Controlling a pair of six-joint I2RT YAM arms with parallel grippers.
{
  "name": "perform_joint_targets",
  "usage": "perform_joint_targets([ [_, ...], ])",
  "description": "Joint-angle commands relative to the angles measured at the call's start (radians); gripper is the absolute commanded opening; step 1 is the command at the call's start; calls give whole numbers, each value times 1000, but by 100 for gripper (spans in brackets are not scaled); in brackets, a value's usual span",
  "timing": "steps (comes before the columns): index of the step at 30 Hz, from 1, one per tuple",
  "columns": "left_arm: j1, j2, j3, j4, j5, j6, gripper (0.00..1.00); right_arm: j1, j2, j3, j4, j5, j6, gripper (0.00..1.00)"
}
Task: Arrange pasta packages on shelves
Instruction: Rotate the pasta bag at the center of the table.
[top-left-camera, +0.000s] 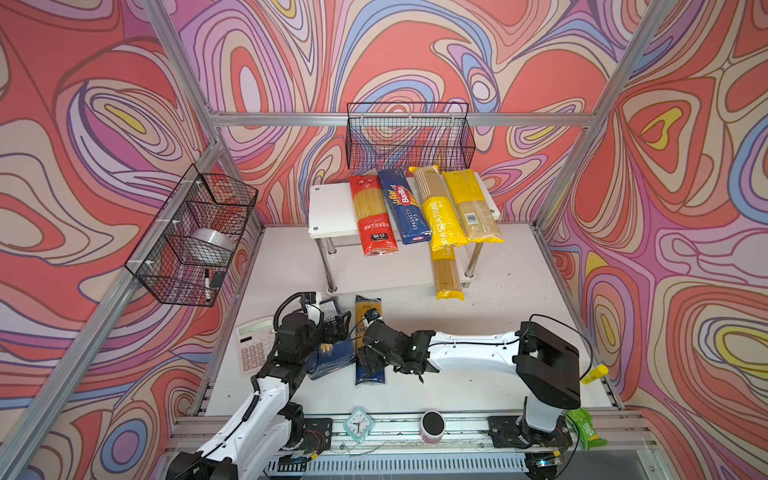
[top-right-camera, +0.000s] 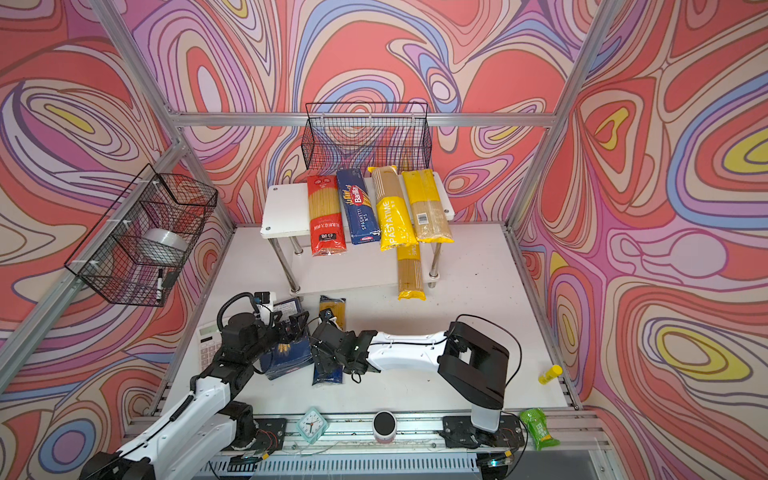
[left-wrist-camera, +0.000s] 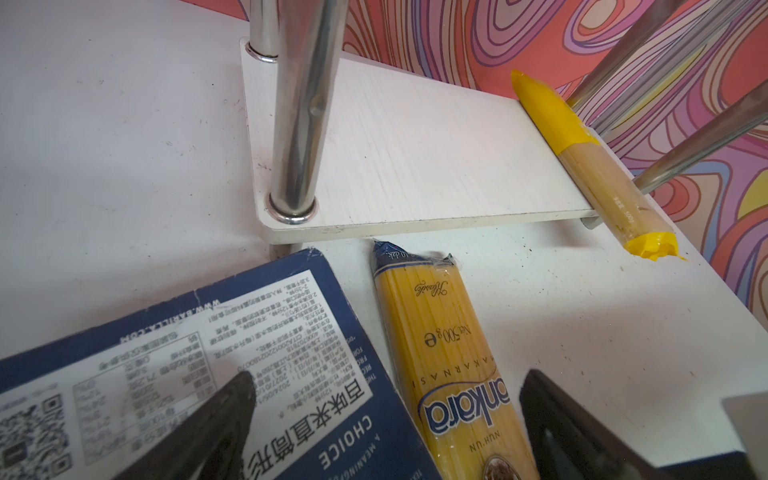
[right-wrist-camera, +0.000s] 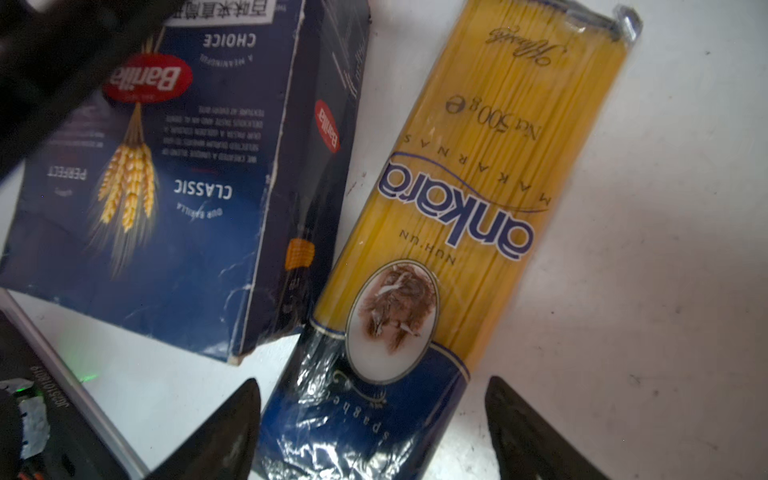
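The white shelves (top-left-camera: 328, 208) stand at the back. Their top tier carries a red pack (top-left-camera: 372, 216), a blue Barilla pack (top-left-camera: 403, 205), a yellow PASTATIME bag (top-left-camera: 440, 212) and a barcode bag (top-left-camera: 473, 208). One yellow pack (left-wrist-camera: 594, 166) lies on the lower board (left-wrist-camera: 415, 158), jutting forward. On the table a wide Barilla box (right-wrist-camera: 187, 187) rests tilted beside a dark-blue ankara bag (right-wrist-camera: 478, 166). My right gripper (right-wrist-camera: 372, 415) is open, straddling the bag's blue end without touching it. My left gripper (left-wrist-camera: 386, 399) hangs open over the box (left-wrist-camera: 166, 353) and the bag (left-wrist-camera: 440, 332).
Black wire baskets hang on the back wall (top-left-camera: 409, 137) and the left wall (top-left-camera: 195, 232). A calculator (top-left-camera: 253, 343) lies left of the left arm. A clock (top-left-camera: 358, 424), a round can (top-left-camera: 432, 426) and a green snack packet (top-left-camera: 586, 428) sit along the front rail.
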Motion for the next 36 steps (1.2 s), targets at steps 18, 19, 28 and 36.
perform_joint_targets([
  [18,0,50,23,20,19,0,100,3,156,92,-65,43,3,94],
  [19,0,34,15,21,15,-3,100,3,156,89,-70,44,0,94],
  [28,0,-6,-7,31,29,2,100,-18,148,61,-145,74,3,94],
  [36,0,0,-5,30,33,3,100,-65,70,-44,-117,29,7,94],
])
